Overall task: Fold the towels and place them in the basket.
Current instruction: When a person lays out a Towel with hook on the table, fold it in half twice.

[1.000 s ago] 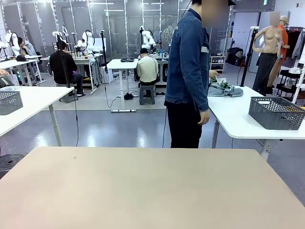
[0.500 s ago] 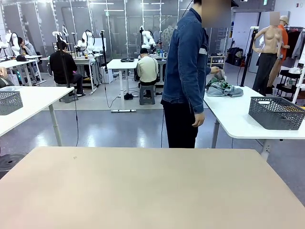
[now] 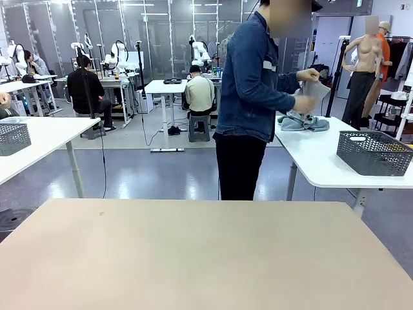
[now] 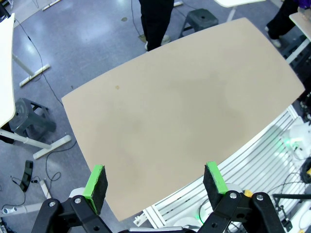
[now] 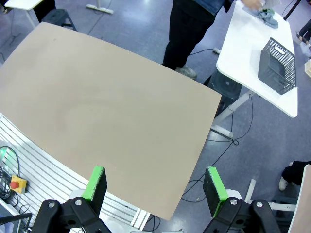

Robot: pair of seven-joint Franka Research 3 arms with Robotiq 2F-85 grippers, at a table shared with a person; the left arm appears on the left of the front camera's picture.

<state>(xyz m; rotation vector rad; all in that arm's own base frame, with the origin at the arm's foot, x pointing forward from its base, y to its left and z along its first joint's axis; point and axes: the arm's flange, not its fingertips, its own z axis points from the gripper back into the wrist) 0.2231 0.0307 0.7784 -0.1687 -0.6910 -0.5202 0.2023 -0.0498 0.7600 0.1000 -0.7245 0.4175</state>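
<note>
Grey towels (image 3: pixel 303 121) lie heaped on a white side table (image 3: pixel 316 158) near the basket (image 3: pixel 374 152), a person (image 3: pixel 251 97) lifting one. Left gripper (image 4: pixel 154 182) hangs spread over the bare beige table (image 4: pixel 184 107). Right gripper (image 5: pixel 153 184) is spread likewise, towels and basket well apart from it.

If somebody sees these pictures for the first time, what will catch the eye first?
The person in a denim jacket stands beyond the beige table's far edge, turned to a white side table on the right, lifting a pale towel above a pile of towels. A dark grey basket stands further right on that table. The left gripper and the right gripper hang open high above the beige table.
</note>
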